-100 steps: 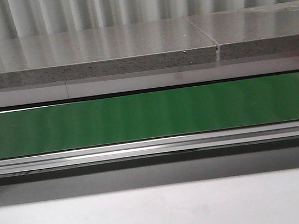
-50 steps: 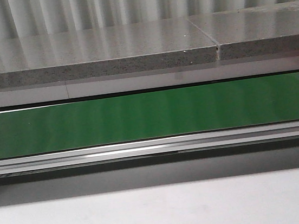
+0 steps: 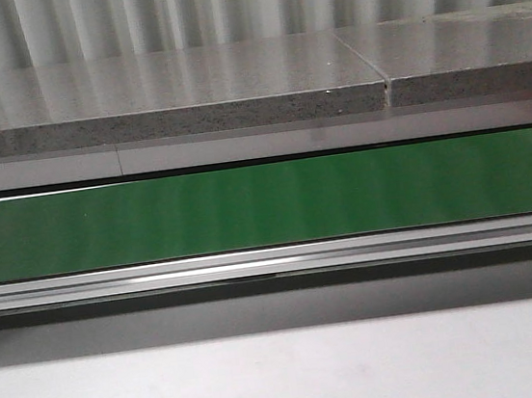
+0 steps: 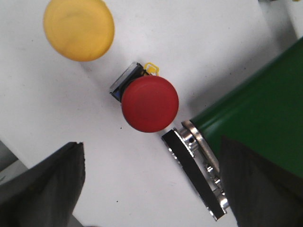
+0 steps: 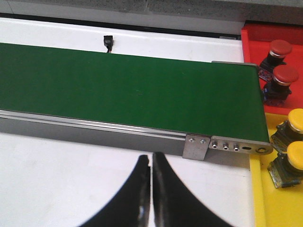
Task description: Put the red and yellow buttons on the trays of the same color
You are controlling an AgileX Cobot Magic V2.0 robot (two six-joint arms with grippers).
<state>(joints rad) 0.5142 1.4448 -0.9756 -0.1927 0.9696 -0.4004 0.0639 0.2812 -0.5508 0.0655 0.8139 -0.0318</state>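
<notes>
Left wrist view, domed red button [image 4: 150,104], glossy

1. The left claw [image 4: 150,189] shows only as two dark grey, blurred fingers [image 4: 45,187], broad and wedge-like, with soft, out-of-focus edges
2. The right claw [image 5: 151,198] has two glossy black fingers [image 5: 173,201] that widen in smooth curves from narrow tips
3. A thin pale line runs along the inner edge of each right finger
4. No cables, screws or markings can be made out on either claw
</notes>
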